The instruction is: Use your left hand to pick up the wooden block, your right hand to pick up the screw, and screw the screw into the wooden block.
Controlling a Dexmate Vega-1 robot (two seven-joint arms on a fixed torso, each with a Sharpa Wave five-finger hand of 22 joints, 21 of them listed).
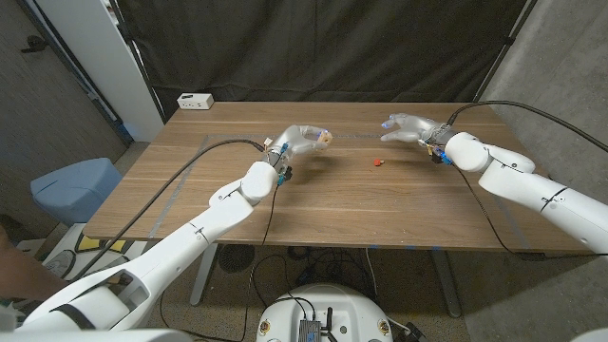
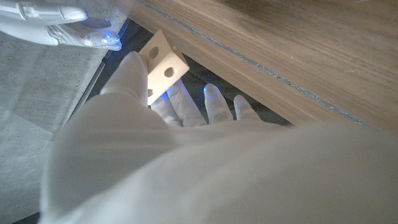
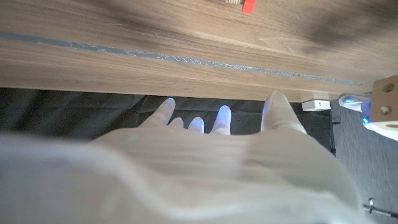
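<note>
My left hand is raised over the middle of the table and holds the pale wooden block at its fingertips. In the left wrist view the block, with round holes in its face, sits between the thumb and fingers of that hand. The small red-headed screw lies on the table between the two hands. My right hand hovers beyond and to the right of it, fingers apart and holding nothing. The right wrist view shows this hand, the screw and the block.
A white power strip lies at the table's far left corner. A blue bin stands on the floor left of the table. Cables run along both arms, and a thin tape line crosses the tabletop.
</note>
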